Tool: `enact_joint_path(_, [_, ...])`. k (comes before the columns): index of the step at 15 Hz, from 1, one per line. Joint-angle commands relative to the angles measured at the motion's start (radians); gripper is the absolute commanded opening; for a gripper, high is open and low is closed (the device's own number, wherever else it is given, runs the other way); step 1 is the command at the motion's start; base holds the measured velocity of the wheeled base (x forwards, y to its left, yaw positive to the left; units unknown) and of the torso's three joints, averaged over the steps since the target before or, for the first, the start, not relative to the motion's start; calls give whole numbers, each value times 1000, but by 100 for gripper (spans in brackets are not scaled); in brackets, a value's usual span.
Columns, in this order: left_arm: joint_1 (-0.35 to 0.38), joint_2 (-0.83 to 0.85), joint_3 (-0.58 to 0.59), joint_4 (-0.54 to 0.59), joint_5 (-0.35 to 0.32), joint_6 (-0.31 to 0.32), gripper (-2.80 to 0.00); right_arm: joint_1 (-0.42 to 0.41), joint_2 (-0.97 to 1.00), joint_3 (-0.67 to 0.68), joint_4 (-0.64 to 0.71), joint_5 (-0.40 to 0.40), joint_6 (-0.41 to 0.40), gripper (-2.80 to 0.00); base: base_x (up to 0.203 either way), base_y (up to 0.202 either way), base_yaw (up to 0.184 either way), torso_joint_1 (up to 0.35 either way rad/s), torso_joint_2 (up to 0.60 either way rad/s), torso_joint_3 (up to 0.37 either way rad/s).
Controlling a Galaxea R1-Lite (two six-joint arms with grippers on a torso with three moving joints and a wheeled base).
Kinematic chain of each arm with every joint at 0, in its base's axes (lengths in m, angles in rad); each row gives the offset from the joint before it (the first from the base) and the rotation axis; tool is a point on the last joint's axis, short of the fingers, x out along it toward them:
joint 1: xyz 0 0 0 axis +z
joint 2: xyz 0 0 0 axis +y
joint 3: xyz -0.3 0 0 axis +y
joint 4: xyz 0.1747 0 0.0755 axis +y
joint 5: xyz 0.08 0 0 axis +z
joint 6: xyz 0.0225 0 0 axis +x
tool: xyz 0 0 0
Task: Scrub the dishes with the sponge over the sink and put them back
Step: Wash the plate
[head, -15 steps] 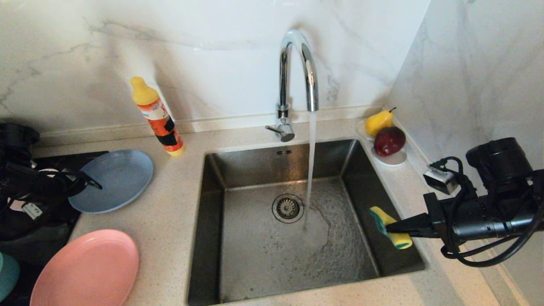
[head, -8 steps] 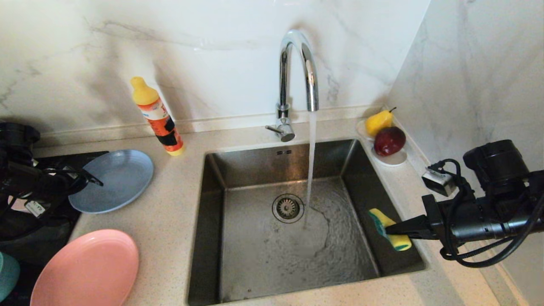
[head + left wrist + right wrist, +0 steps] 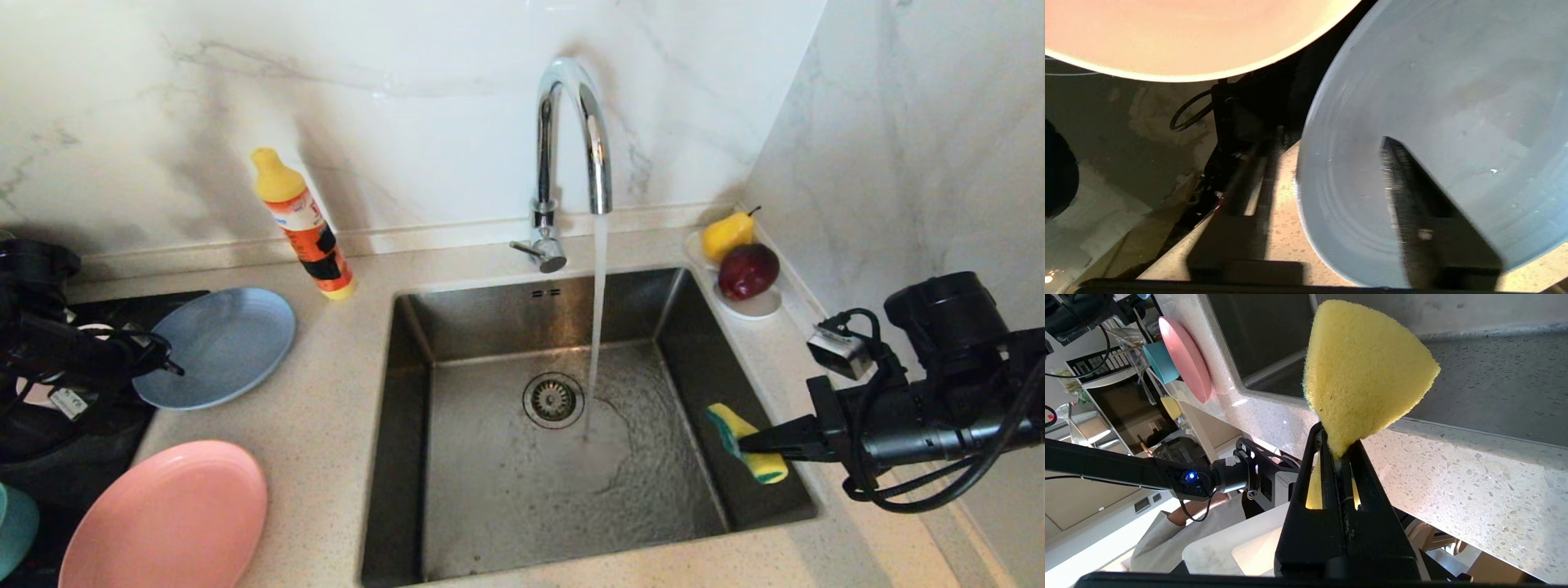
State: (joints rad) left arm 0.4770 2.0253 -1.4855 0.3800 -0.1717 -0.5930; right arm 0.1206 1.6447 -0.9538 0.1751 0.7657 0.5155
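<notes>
Teal bowl [image 3: 15, 529] cut off, frame edge.

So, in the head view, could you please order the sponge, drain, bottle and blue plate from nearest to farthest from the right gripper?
From the right gripper:
1. Sponge, in its grip at the sink's right side.
2. Drain, mid-sink.
3. Bottle, back left counter.
4. Blue plate, far left.

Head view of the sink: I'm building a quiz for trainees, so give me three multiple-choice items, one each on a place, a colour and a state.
1. Where is the sponge?
A) on the stove
B) over the sink's right side, in the right gripper
C) in the fruit dish

2. What colour is the plate by the left gripper?
A) grey-blue
B) green
C) white

3. Is the faucet running?
A) no
B) dripping
C) yes

Answers: B, the jaws pinch it there; A, its surface shows so; C, a steady stream falls.
</notes>
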Motion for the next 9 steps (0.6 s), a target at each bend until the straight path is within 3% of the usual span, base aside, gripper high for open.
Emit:
enact_joint_path(1, [2, -3, 1, 5, 2, -2, -280, 1, 9, 0, 1, 6, 3, -280, 0, 0, 0, 0, 0, 0])
enact_joint_path(9, [13, -112, -36, 60, 7, 3, -280, 1, 6, -6, 3, 6, 6, -280, 0, 0, 0, 0, 0, 0])
